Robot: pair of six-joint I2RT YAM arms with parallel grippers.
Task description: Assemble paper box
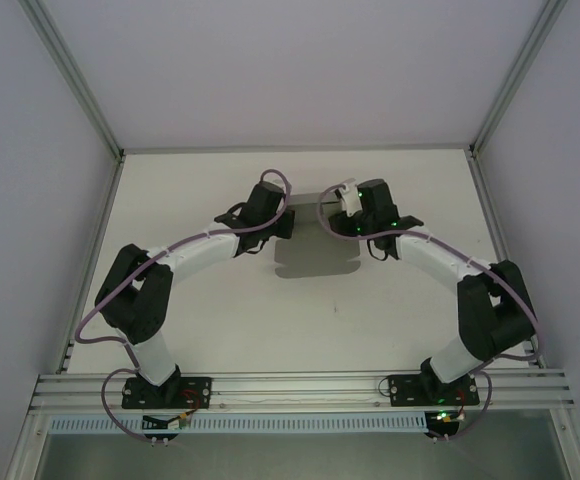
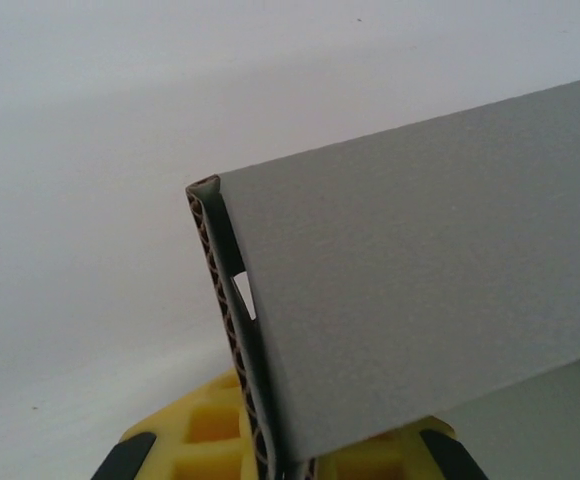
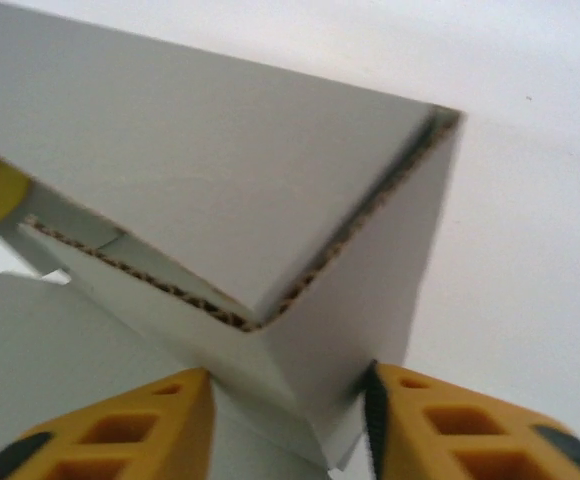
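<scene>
- The paper box [image 1: 315,262], plain grey thin corrugated cardboard, is held up above the middle of the white table [image 1: 220,330], between the wrists of the two arms.
- From above, its near part reads as a flat sheet with notched edges, hanging above the table. Its far edge runs in under both wrists.
- In the left wrist view we see a panel folded back on itself, a doubled layer with brown fluting along its end, held up above the table.
- In the right wrist view two panels meet at a creased corner, with another flat flap lying lower down on the left.
- We judge the assembly to be partly done. At least one wall is doubled over and a corner is being formed, but no closed box shape shows yet. The near flaps look unfolded, and the remaining walls and tabs would have to be raised and tucked in.
- The left gripper [image 2: 285,460] is pressed together on the doubled wall, pinching its lower edge between its yellow fingers [image 2: 210,430].
- The right gripper [image 3: 290,420] sits astride the folded corner with its jaws partly apart, and each of its yellow pads [image 3: 450,420] is close against the cardboard. We cannot tell whether they are actually squeezing it or only bracketing it.
</scene>
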